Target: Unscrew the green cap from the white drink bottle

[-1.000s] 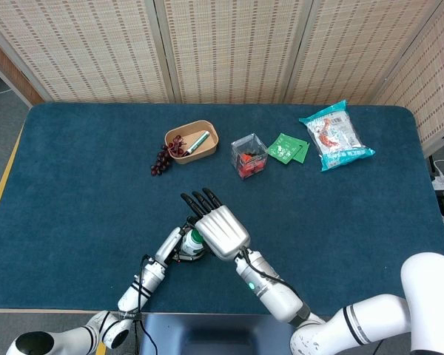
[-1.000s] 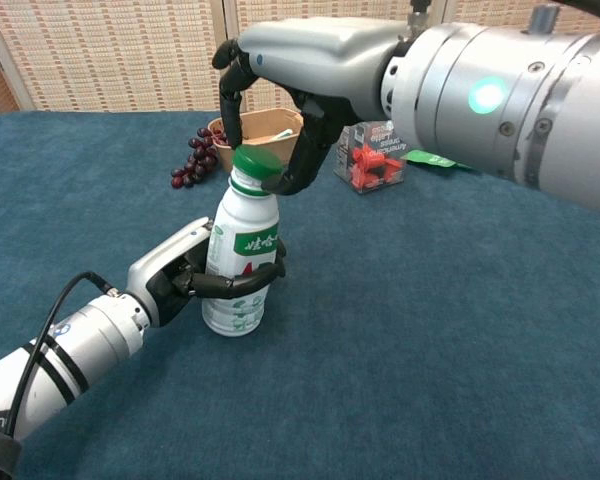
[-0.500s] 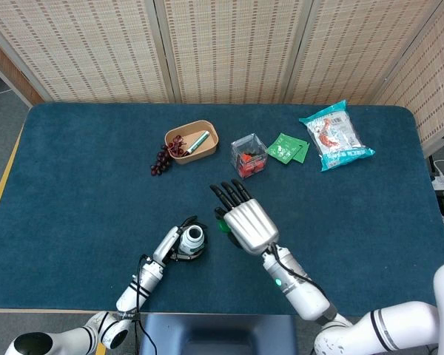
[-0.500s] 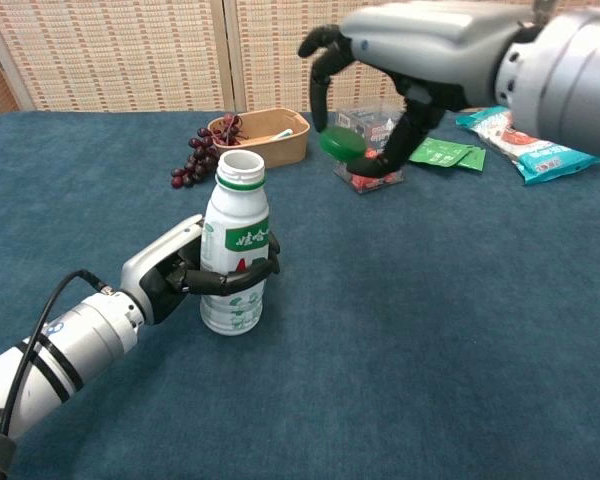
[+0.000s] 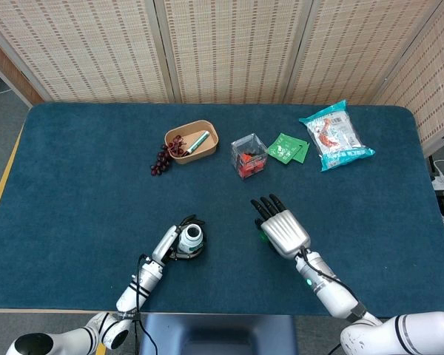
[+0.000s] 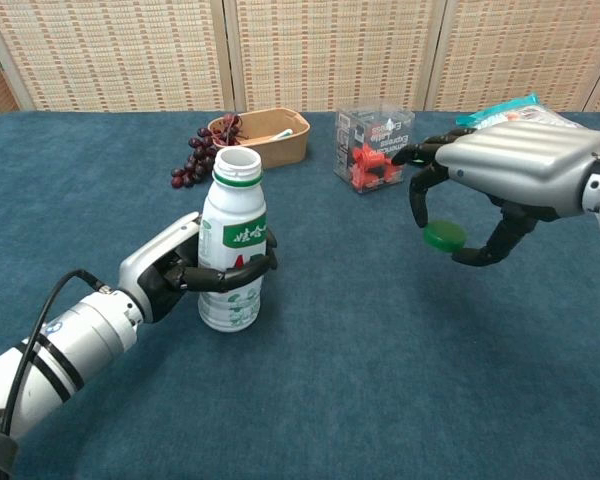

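The white drink bottle (image 6: 230,250) stands upright on the blue table, its mouth uncovered (image 5: 192,234). My left hand (image 6: 180,272) grips the bottle around its lower body, also visible in the head view as the left hand (image 5: 172,245). My right hand (image 6: 505,170) hovers low over the table to the bottle's right and pinches the green cap (image 6: 444,237) between thumb and fingers. In the head view the right hand (image 5: 283,228) covers most of the cap; only a green sliver (image 5: 264,237) shows.
At the back lie a tan bowl (image 5: 206,145) holding a pen, dark grapes (image 5: 160,162), a clear box (image 5: 249,155) of red pieces, green sachets (image 5: 288,148) and a snack bag (image 5: 334,136).
The right hand lifted the green cap off the bottle and carried it to the right and down toward the table. The left hand kept holding the bottle in place.
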